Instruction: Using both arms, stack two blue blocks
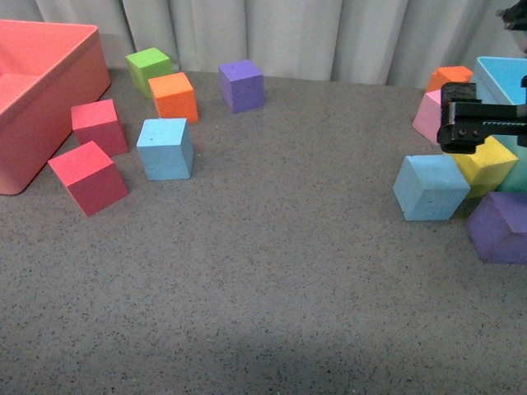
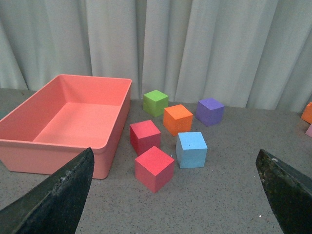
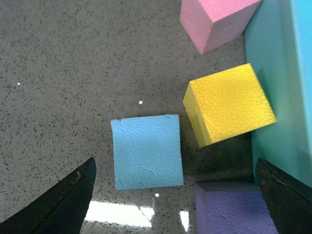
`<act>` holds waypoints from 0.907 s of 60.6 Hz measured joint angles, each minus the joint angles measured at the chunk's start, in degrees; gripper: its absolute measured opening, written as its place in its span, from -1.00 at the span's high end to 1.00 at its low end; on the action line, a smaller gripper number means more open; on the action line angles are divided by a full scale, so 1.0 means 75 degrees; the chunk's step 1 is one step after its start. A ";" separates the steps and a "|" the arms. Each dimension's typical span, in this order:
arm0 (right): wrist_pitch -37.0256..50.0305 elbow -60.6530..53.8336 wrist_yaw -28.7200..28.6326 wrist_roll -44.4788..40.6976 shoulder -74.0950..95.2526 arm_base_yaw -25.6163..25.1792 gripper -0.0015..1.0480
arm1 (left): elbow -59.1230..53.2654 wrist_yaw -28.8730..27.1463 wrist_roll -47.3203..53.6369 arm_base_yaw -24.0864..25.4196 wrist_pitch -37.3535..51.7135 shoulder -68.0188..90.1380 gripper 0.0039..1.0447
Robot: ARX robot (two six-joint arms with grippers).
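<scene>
- Counting two blue blocks [image 1: 431, 188] [image 1: 165, 148], one yellow cube [image 1: 487, 160].
- Right one: nearest, flat on the table, just beside the yellow cube, below right gripper [image 3: 174, 163]; jaws wide apart, block sides nearly square to them.
- Left one: farther, upright, slightly turned.
- Left gripper [image 2: 174, 151]: jaws wide apart.

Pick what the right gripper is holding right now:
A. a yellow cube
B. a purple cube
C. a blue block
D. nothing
D: the right gripper has its jaws spread wide with nothing clamped between them, and the blue block lies ungripped on the table below it.
</scene>
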 joint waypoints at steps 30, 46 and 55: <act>-0.1090 0.1212 -0.0017 0.0248 0.1501 0.0160 -0.81 | 0.0000 -0.0003 0.0000 0.0000 0.0000 0.0000 -0.88; -0.1335 0.1824 -0.0038 0.0268 0.2145 0.0172 -0.81 | 0.0000 -0.0003 0.0000 0.0000 -0.0003 0.0000 -0.88; -0.1600 0.2235 -0.0055 0.0245 0.2530 0.0204 -0.81 | 0.0000 -0.0003 0.0000 0.0000 -0.0003 0.0000 -0.88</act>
